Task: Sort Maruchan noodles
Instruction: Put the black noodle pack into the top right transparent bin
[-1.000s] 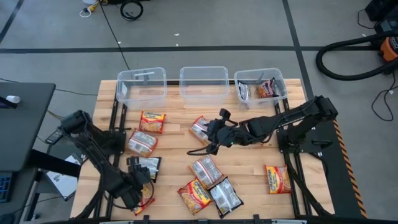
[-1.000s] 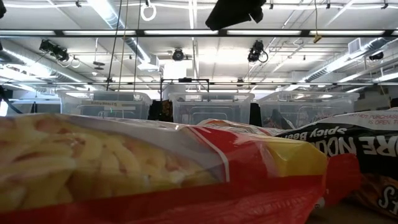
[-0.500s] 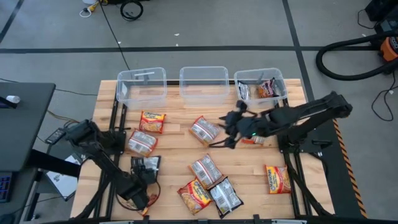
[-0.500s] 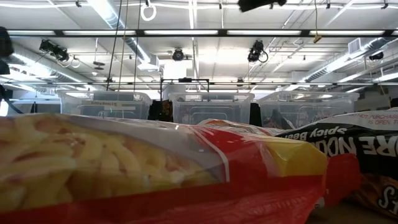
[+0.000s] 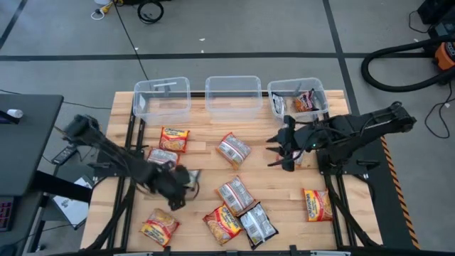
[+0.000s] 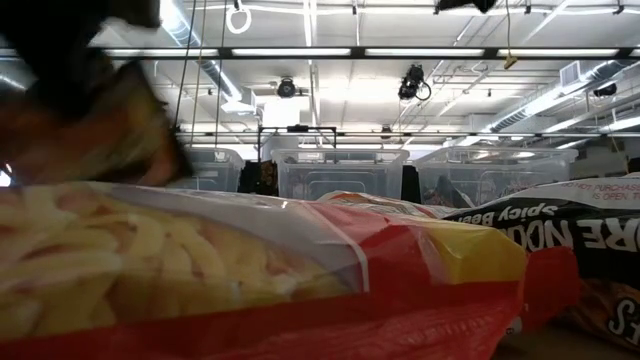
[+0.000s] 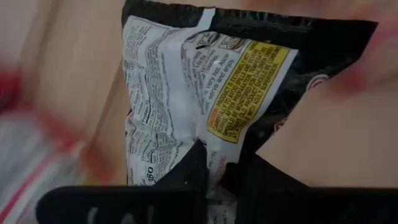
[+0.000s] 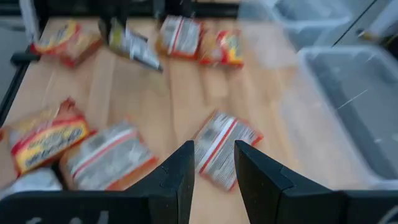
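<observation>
Noodle packet [image 7: 205, 93], black-and-silver, is pinched by left gripper [image 7: 214, 168] above table [image 5: 284, 192].

In the low view a noodle packet [image 6: 250, 270] lying right before the lens fills the lower half and hides the table behind it, and a dark, smeared shape [image 6: 80, 90] at upper left is too blurred to name. The left wrist view shows a black packet [image 7: 236, 93] whose lower end vanishes between the left pincer [image 7: 214, 180] fingers, surroundings blurred. In the right wrist view the packets on the table [image 8: 155, 99] are too smeared to read.
</observation>
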Action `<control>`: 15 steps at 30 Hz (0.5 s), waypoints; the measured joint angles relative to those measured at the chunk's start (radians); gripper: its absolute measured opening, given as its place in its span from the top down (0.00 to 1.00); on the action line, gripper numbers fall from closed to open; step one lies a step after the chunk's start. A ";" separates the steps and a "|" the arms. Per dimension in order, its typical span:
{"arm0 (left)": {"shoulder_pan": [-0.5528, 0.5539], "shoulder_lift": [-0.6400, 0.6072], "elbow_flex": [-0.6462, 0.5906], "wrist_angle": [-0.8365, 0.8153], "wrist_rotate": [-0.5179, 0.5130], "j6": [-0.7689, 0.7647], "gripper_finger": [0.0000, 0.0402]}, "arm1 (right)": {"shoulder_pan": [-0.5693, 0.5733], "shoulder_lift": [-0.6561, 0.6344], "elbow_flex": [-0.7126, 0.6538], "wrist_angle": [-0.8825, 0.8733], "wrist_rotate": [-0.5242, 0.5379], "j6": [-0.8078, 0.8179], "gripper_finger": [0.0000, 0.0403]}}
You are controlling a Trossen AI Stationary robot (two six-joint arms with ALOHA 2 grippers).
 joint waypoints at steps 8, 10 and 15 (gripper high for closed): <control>0.181 -0.204 0.002 0.607 0.005 0.310 0.89 | 0.000 -0.045 -0.206 0.326 -0.136 0.060 0.66; 0.212 -0.203 0.002 0.752 0.039 0.387 0.89 | 0.000 -0.044 -0.263 0.499 -0.175 0.064 0.62; 0.274 -0.142 0.003 1.013 0.161 0.480 0.89 | 0.000 0.001 -0.360 0.906 -0.207 0.058 0.47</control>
